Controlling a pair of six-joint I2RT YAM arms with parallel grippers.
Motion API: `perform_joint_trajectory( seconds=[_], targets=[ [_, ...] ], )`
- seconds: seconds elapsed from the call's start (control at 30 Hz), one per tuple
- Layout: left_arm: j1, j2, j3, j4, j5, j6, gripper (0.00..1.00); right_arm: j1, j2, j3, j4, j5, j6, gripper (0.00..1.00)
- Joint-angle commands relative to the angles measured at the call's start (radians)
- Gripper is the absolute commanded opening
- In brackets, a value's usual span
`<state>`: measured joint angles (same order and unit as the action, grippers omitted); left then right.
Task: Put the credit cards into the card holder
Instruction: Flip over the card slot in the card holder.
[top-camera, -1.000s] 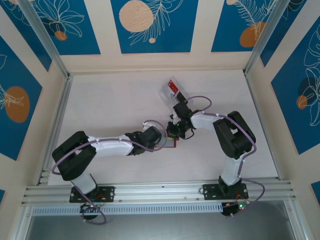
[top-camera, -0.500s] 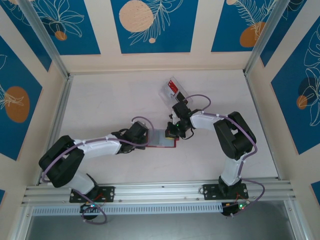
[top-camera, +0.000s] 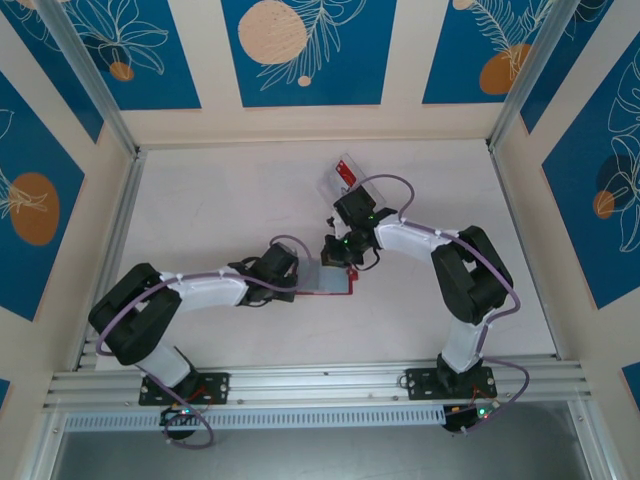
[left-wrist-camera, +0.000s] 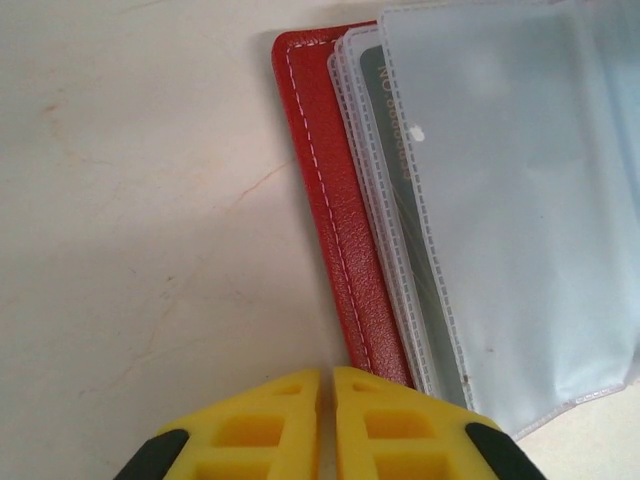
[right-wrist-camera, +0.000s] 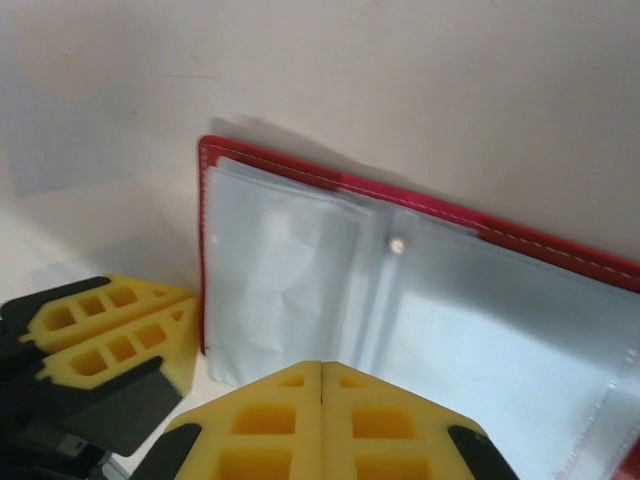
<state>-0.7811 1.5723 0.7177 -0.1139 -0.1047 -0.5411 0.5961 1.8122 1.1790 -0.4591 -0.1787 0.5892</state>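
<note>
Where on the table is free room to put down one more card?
Widest bare patch of table: far left, between the left rail and the clear tray. Another: far right, bordered by the tray, the right arm and the right rail. Crowded: the middle, where the left gripper and right gripper meet at the open card holder.

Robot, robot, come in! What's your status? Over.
Left pincer shut, right pincer shut on a clear sleeve. Card holder open flat, sleeves up. Red card in clear tray behind.
</note>
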Motion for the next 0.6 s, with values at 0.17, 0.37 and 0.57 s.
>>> perform_joint_trajectory(
  seconds=[0.17, 0.37, 0.57],
  targets=[
    [-0.048, 0.038, -0.017, 0.073, 0.062, -0.033, 0.1, 0.034, 0.12, 0.09, -0.028, -0.032, -0.023, 0.0],
    [-0.071, 0.044, -0.011, 0.087, 0.066, -0.048, 0.09, 0.053, 0.18, 0.11, -0.032, -0.047, -0.016, 0.0],
    [-0.072, 0.03, -0.001, 0.072, 0.059, -0.041, 0.1, 0.065, 0.226, 0.118, -0.009, -0.088, 0.002, 0.0]
  ],
)
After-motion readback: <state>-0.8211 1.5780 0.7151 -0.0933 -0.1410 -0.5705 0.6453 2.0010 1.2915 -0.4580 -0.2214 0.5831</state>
